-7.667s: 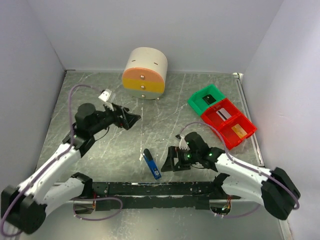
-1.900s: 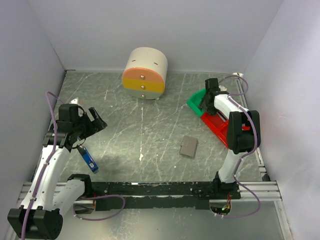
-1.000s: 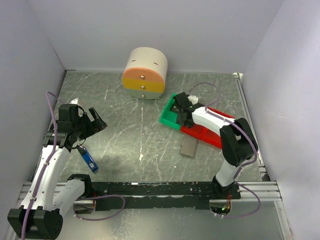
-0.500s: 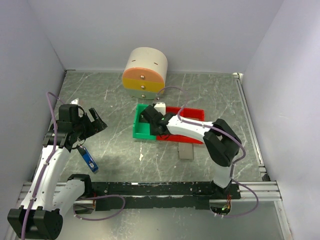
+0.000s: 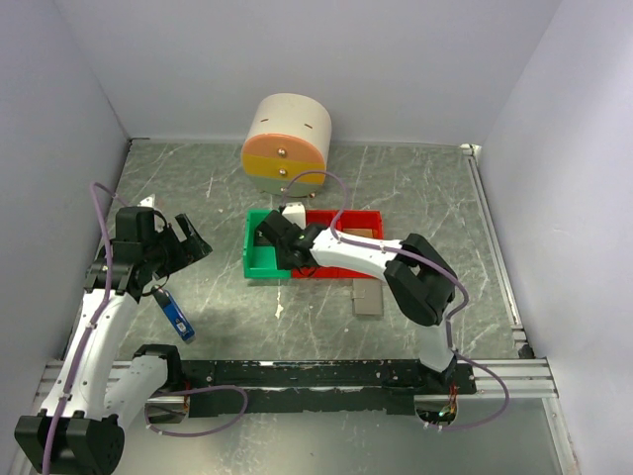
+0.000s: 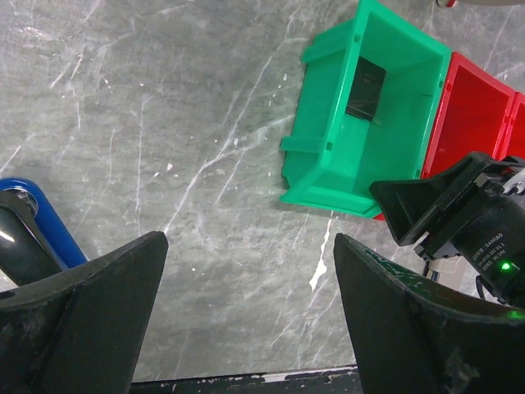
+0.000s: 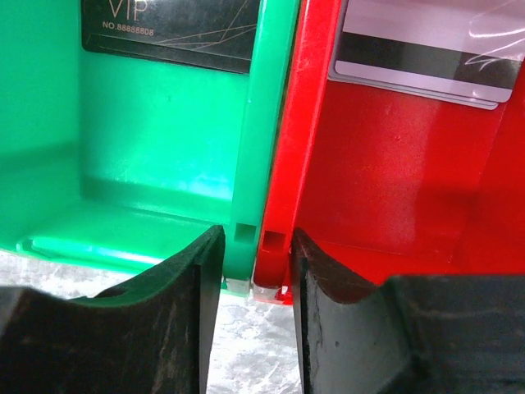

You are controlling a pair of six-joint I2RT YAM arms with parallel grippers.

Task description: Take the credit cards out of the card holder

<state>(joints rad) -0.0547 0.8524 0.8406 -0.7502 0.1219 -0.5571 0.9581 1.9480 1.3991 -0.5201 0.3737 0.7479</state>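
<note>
- Right gripper (image 7: pixel 254 246): jaws opening around the row of bins (image 5: pixel 259 267) at the seam; one finger inside the green bin (image 7: pixel 148 156), the other inside the red bin (image 7: pixel 385 180) next to it; both adjoining walls between the pads.
- Overhead view: bins sit mid-table, just in front of the round drawer cabinet (image 5: pixel 287 145); green bin at the left end, red ones to its right; right arm reaches across from its base to the green end.
- Black card (image 7: pixel 168 33) lies flat on the floor of the green bin; print reads "VIP"; also visible from the left wrist.
- Silver card (image 7: pixel 426 49) with a black stripe lies flat in the red bin beside the seam.
- Card holder (image 5: pixel 368 300): flat on the table (image 5: pixel 445 198), appears folded shut; just beside the near wall of the red bins, beside the right arm; contact with the bin cannot be told; no gripper on it.
- Left gripper (image 5: pixel 195 236): jaws wide apart, nothing between them; raised over the left side of the table, well apart from the bins and the card holder.
- Blue-and-black stick (image 5: pixel 176 317) lies on the table near the left arm, below the left gripper in the overhead view; its blue end shows at the left edge of the left wrist view.
</note>
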